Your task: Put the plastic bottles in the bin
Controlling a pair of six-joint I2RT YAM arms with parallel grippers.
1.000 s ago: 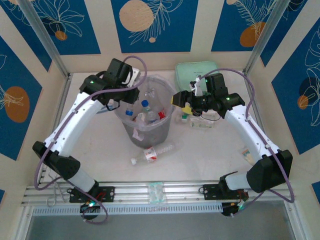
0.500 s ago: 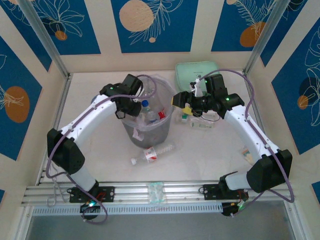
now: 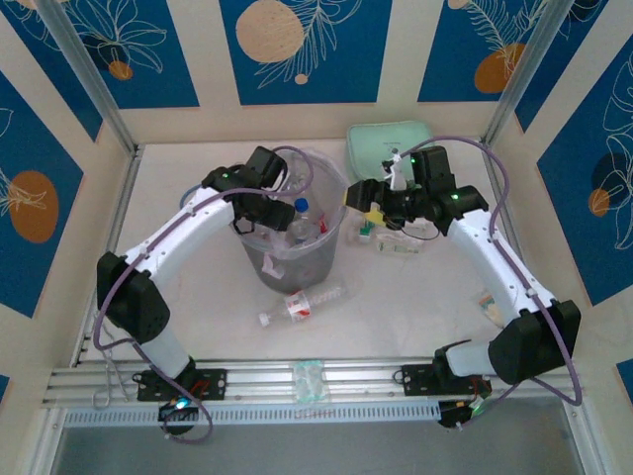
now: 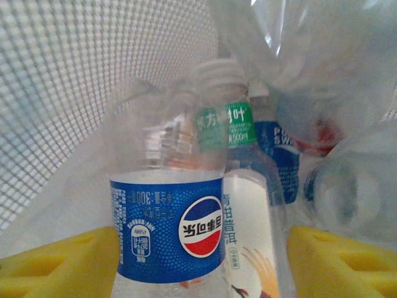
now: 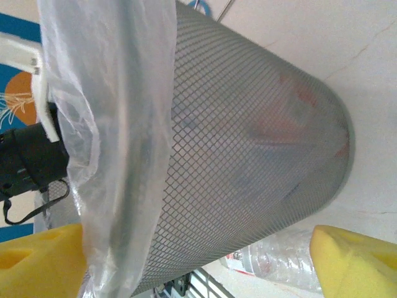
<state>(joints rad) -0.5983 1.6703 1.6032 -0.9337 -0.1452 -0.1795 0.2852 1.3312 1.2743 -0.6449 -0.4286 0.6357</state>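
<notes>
Clear plastic bottle (image 4: pixel 166 233) with blue label, inside mesh-walled bin (image 4: pixel 74 81)

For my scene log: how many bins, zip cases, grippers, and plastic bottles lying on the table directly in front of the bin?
Bin: 1
Mint green zip case: 1
Grippers: 2, left gripper and right gripper
Plastic bottle lying in front of the bin: 1
Total: 5
</notes>
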